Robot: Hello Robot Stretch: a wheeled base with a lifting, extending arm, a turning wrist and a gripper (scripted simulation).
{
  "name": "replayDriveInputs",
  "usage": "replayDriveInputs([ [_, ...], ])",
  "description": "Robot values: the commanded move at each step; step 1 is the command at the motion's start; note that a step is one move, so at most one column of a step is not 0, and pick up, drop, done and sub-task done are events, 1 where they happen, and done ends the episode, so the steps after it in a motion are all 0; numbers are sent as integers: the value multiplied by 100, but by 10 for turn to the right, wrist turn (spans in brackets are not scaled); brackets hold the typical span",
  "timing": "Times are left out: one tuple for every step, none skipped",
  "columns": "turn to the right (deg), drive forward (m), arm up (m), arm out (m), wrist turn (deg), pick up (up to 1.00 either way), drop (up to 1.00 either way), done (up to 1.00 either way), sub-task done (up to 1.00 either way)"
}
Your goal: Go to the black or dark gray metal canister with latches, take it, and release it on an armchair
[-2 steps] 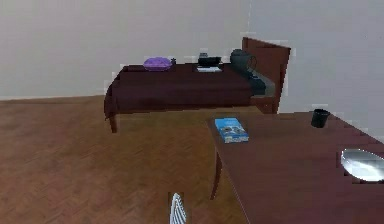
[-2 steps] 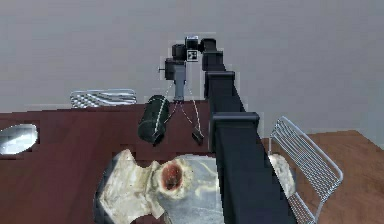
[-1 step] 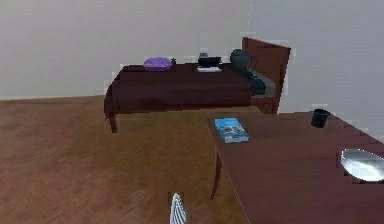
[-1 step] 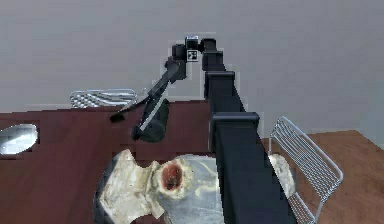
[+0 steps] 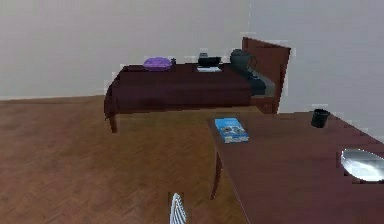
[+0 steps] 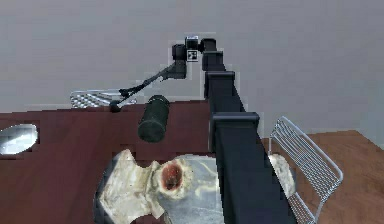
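A dark cylinder-shaped canister (image 6: 153,119) lies on its side on the reddish-brown table (image 6: 70,150) in the arm side view. The arm (image 6: 235,130) reaches out over the table, and the gripper (image 6: 122,97) ends just up and left of the canister, with the tabletop and a wire chair behind it. I cannot tell whether it holds anything or touches the canister.
A pale crumpled object (image 6: 170,185) and a plate (image 6: 15,138) lie on the table, with wire chairs (image 6: 305,160) beside it. In the forward view the table (image 5: 290,175) holds a blue book (image 5: 231,129), a black cup (image 5: 320,118) and a bowl (image 5: 362,163). A maroon bed (image 5: 180,88) stands beyond open wood floor (image 5: 90,160).
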Motion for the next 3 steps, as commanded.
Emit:
replayDriveInputs([
  [0, 0, 0, 0, 450, 0, 0, 0, 0],
  [0, 0, 0, 0, 30, 0, 0, 0, 0],
  [0, 0, -30, 0, 0, 0, 0, 0, 0],
])
